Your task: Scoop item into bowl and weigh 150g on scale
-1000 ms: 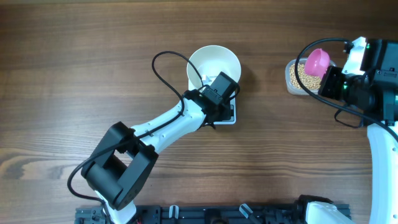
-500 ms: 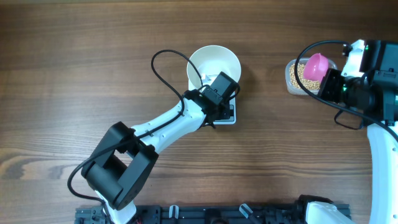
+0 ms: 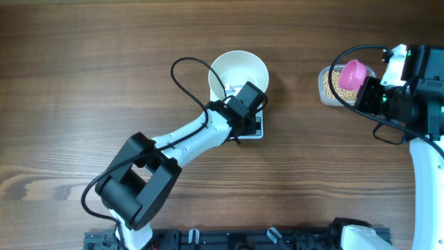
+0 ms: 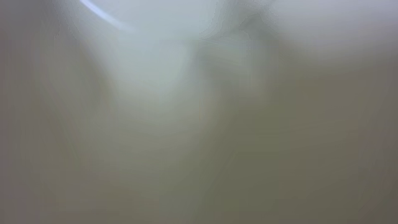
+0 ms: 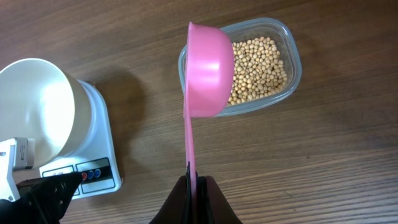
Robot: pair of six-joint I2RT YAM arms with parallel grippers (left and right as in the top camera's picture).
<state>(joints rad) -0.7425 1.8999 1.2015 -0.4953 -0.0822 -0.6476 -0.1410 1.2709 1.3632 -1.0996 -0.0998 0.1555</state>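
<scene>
**Right fingers (image 5: 214, 202) on the pink scoop (image 5: 208, 71), bowl (image 3: 239, 69) empty**

My right fingers are clamped together on the scoop's thin handle. The scoop hangs tilted on its side over the clear container (image 5: 293, 56) of beans (image 5: 261, 68). I see it mostly from behind, so I cannot tell whether any beans lie in it.

The bowl sits on the scale (image 5: 102, 146), well apart from the container across the table (image 3: 104, 69). Its inside looks bare white, so I judge that no beans have gone in and no weighing has begun.

My left fingers (image 5: 53, 186) are drawn together on nothing, with their tip just beside the scale's button panel. My left wrist view is only a pale blur.

What is left is nearly everything: load the scoop, carry it across, tip beans into the bowl, and repeat until the display shows the target weight.
</scene>
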